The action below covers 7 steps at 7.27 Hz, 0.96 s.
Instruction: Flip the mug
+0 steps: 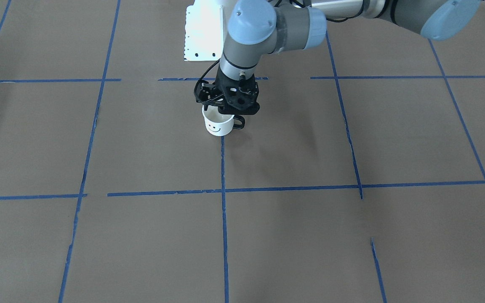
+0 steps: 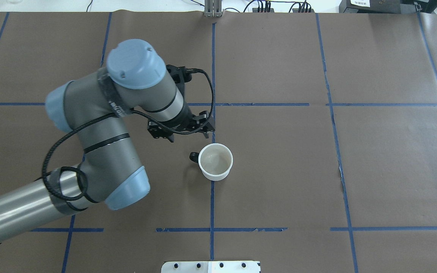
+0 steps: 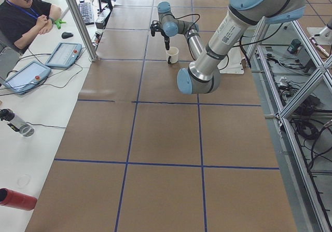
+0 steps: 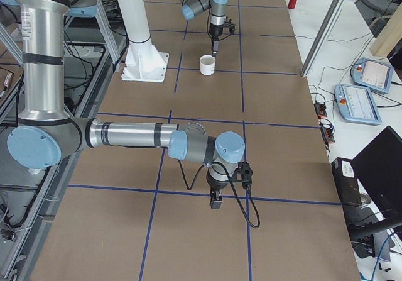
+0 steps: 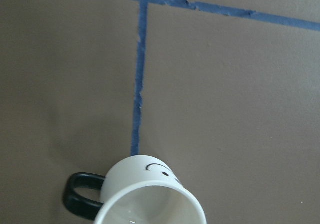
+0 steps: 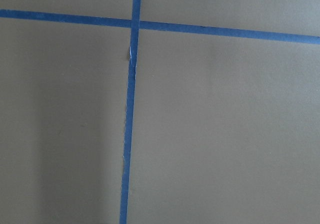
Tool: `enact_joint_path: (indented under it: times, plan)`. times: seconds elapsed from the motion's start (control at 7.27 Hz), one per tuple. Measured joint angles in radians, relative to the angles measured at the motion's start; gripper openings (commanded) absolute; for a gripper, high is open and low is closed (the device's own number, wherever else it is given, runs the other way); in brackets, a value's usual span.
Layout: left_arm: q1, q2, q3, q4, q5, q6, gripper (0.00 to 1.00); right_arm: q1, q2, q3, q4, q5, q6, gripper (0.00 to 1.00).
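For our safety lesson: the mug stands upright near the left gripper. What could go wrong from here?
1. The left gripper hangs close by the rim of the mug. If it comes down off-centre, a finger could strike the rim and tip the mug.
2. The handle points toward that arm's side and might snag a finger.
3. The mug's round, smooth wall could slip while being turned.
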Motion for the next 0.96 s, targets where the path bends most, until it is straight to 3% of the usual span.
enact_joint_path:
  times: [0.41,0.96]
  plan:
    - [-0.172,0.267,-0.102,-0.004,-0.007,0.335,1.00,0.000,0.000,0.000,0.000,0.000,0.000,1.00]
    - [-0.590,0.609,-0.072,-0.020,-0.138,0.977,1.00,0.000,0.000,0.000,0.000,0.000,0.000,1.00]
